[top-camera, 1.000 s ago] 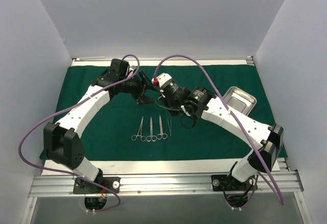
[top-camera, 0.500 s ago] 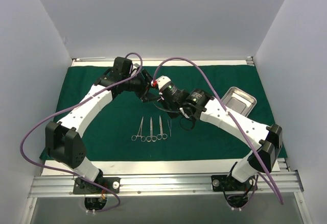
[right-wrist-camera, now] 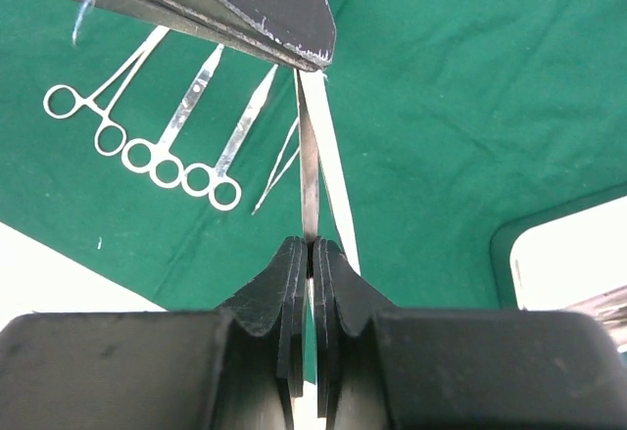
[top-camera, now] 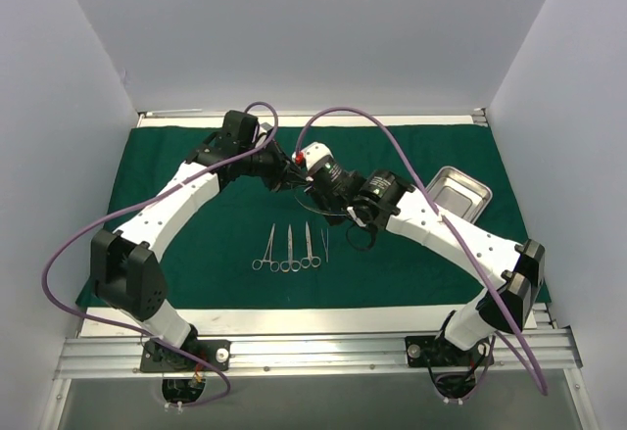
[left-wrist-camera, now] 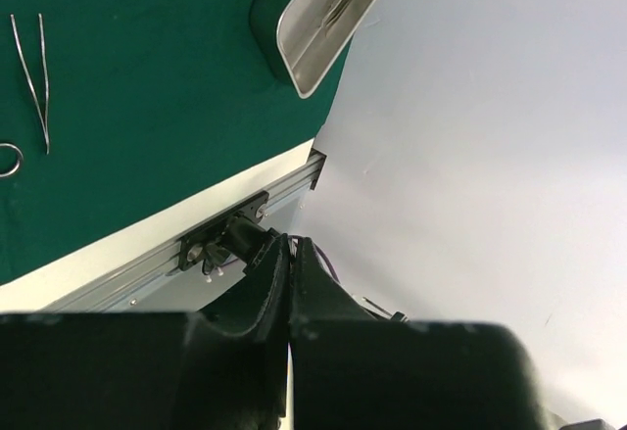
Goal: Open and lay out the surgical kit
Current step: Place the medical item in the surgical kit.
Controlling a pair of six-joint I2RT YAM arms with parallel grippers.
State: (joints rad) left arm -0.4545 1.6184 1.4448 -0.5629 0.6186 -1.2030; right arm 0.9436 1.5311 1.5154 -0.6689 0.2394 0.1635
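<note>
The dark green drape point(top-camera: 186, 244) lies spread flat over the table. Three ring-handled instruments point(top-camera: 287, 250) lie side by side on it, with thin tweezers point(top-camera: 324, 246) beside them. The steel tray point(top-camera: 456, 195) sits at the right rear. Both grippers meet above the drape's middle rear. My right gripper point(right-wrist-camera: 313, 244) is shut on one end of a thin flat silver instrument point(right-wrist-camera: 309, 156). My left gripper point(top-camera: 291, 167) is shut, its fingertips point(right-wrist-camera: 315, 55) closed on the instrument's far end. In the left wrist view the left gripper point(left-wrist-camera: 291, 239) points off past the table's edge.
White walls enclose the table on three sides. An aluminium rail point(top-camera: 313, 347) runs along the near edge by the arm bases. Purple cables point(top-camera: 392, 131) loop over both arms. The tray point(left-wrist-camera: 323, 28) lies close to the drape's right edge.
The left gripper has moved right to meet the right gripper and its jaws have closed. The right arm has barely shifted.
</note>
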